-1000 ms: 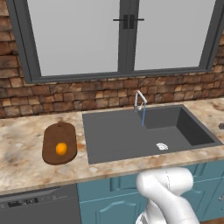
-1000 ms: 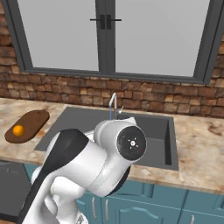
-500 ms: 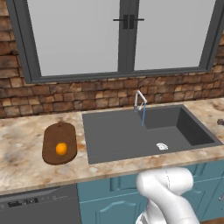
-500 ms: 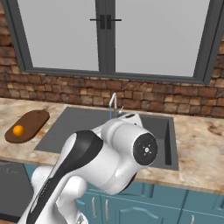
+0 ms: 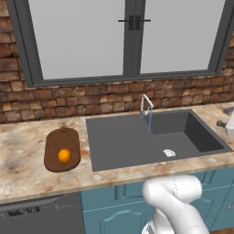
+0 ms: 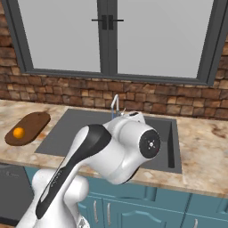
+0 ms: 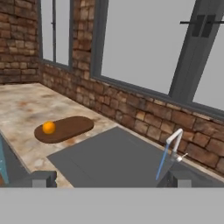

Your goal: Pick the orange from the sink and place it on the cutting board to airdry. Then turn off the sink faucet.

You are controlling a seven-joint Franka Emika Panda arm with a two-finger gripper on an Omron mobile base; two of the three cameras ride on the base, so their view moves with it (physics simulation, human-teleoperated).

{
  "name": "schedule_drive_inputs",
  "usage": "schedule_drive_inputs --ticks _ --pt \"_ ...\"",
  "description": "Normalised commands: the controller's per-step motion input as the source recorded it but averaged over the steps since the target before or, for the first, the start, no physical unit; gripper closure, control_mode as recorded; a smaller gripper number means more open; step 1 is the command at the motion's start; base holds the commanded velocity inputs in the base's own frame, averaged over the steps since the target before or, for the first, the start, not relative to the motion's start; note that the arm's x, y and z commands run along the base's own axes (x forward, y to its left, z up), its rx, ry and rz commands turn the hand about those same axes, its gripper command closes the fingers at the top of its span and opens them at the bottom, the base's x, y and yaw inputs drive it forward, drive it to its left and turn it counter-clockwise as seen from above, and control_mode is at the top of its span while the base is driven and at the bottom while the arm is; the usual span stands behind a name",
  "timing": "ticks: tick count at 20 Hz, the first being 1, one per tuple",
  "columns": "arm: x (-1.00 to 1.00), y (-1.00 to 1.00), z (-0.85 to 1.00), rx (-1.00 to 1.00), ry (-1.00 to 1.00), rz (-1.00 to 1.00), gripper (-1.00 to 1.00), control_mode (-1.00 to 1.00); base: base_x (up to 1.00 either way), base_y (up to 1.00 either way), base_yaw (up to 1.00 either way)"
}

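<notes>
Pincer tips (image 7: 109, 179) poke up at the bottom of the hand view, one dark grey fingertip (image 7: 43, 178) at the left and the other far over at the right, so the jaws stand wide apart with nothing between them but open air. Only the very ends of those fingers show; the rest is cut off below. Looking past them, the orange (image 7: 49, 127) sits on the cutting board (image 7: 70, 127), toward one rounded end, and that board lies flat on the speckled counter (image 7: 22, 109) beside the sink (image 7: 109, 159). Over in the left base view the same orange (image 5: 64, 155) rests on the board (image 5: 62, 145), left of the dark basin (image 5: 137, 141), with the white drain mark (image 5: 169, 153) on the floor. Water is running: a thin blue stream falls from the sink faucet (image 5: 146, 104) at the back rim of the basin. From the right base view, the white arm (image 6: 116, 151) bulks up in front and hides much of the sink (image 6: 67, 129), and the faucet (image 6: 115, 103) just peeks above it. The faucet's lever looks like a thin sliver by its base in the hand view, though it's too small to be sure. Brick wall (image 5: 91, 98) and window (image 5: 128, 36) run behind.
</notes>
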Motion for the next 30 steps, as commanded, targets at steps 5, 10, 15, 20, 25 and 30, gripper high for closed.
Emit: schedule_drive_inputs --ticks 5,10,15,20,25,30 --pt "0.25 0.0 -0.08 0.0 0.0 0.11 -1.0 -1.0 0.0 0.0 0.0" --pt "0.32 0.0 -0.13 0.0 0.0 0.09 -1.0 -1.0 0.0 0.0 0.0" --pt "0.31 0.0 -0.17 -0.01 0.0 0.04 -1.0 -1.0 0.0 0.0 0.0" --pt "0.24 0.04 -0.21 -0.01 0.0 0.0 -1.0 -1.0 0.0 0.0 0.0" --pt "0.23 0.12 -0.17 0.0 0.0 -0.02 -1.0 -1.0 0.0 0.0 0.0" --pt "0.21 0.14 -0.05 -0.03 0.0 -0.02 -1.0 -1.0 0.0 0.0 0.0"
